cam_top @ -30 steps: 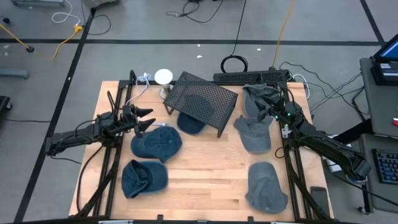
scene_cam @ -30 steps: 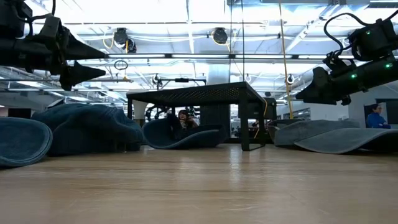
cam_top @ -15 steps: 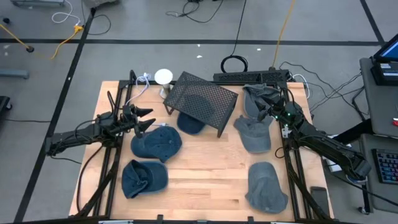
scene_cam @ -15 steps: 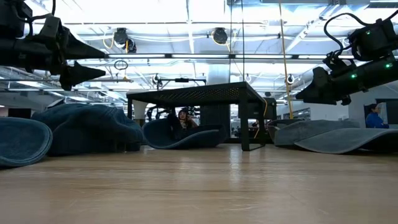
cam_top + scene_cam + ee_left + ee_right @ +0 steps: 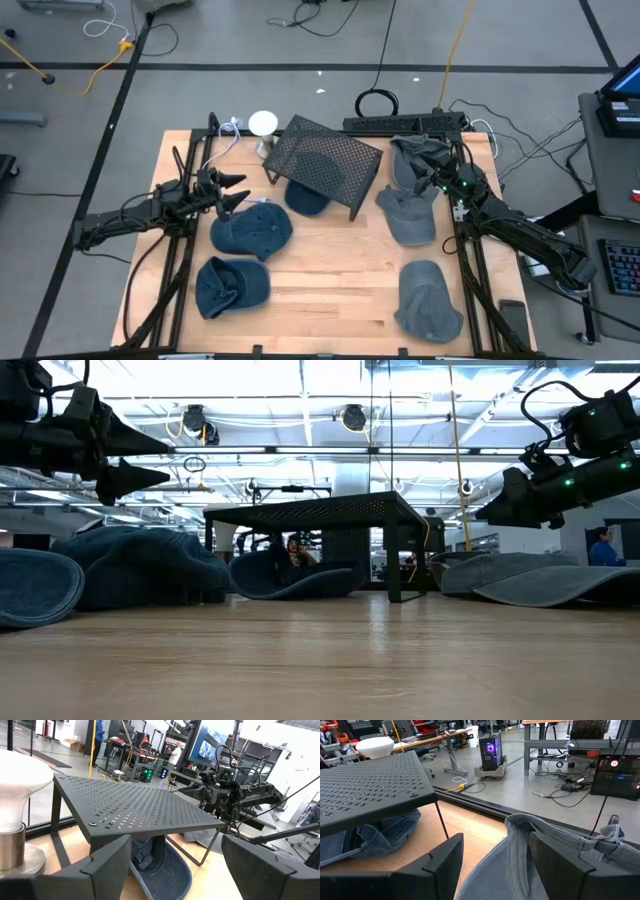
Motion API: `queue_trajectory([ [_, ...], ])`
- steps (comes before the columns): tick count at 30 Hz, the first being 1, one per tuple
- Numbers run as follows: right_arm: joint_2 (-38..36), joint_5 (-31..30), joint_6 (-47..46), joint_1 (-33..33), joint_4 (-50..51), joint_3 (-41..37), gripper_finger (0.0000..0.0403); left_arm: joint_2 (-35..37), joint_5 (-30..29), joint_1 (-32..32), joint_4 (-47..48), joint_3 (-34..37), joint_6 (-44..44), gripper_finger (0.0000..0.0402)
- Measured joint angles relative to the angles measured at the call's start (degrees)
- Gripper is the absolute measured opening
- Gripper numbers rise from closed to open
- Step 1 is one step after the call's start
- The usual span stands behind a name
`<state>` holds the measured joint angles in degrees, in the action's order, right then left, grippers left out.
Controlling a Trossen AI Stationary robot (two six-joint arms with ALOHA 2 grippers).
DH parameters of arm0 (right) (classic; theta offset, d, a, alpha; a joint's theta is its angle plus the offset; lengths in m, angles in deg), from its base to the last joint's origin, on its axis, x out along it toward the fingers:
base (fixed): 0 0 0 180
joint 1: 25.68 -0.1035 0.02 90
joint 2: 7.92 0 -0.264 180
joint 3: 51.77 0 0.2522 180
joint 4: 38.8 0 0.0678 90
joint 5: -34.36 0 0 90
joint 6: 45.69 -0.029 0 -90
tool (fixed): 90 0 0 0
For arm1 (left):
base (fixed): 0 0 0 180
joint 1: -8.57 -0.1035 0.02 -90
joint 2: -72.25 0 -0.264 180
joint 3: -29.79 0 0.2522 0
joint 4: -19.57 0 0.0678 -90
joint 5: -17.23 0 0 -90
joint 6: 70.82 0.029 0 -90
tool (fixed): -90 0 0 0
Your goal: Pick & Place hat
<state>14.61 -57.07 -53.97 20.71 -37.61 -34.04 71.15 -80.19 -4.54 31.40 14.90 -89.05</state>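
Hats of dark blue denim cloth lie over the pale wooden table (image 5: 330,285): two at the near edge, more behind. One blue hat (image 5: 307,196) already sits under the tilted black perforated metal rack (image 5: 325,160), probably placed. The left gripper (image 5: 232,194) hovers with fingers spread and empty beside another blue cap (image 5: 251,231). The right gripper (image 5: 428,172), also spread, holds nothing above a grey-blue cap (image 5: 408,213). Most hats remain to move.

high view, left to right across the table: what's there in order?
left tool → white lamp → black mesh rack → grey cap → right tool. The other caps overlap these in the order, so they are left out.
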Motion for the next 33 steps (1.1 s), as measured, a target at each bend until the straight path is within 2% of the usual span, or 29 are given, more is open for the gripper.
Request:
queue_trajectory([
  [7,0.0,0.0,0.0,0.0,0.0,0.0,0.0222,0.0,0.0,0.0,0.0,0.0,0.1,0.0301],
  [13,0.0,0.0,0.0,0.0,0.0,0.0,0.0222,0.0,-1.6,0.0,-0.1,0.0,8.6,0.0309],
  [23,0.0,0.0,0.0,0.0,0.0,0.0,0.0222,0.0,-1.9,0.0,-0.9,0.0,11.7,0.0322],
  [33,0.0,0.0,0.0,0.0,0.0,0.0,0.0222,0.0,-2.0,0.0,-1.2,0.0,4.4,0.0306],
])
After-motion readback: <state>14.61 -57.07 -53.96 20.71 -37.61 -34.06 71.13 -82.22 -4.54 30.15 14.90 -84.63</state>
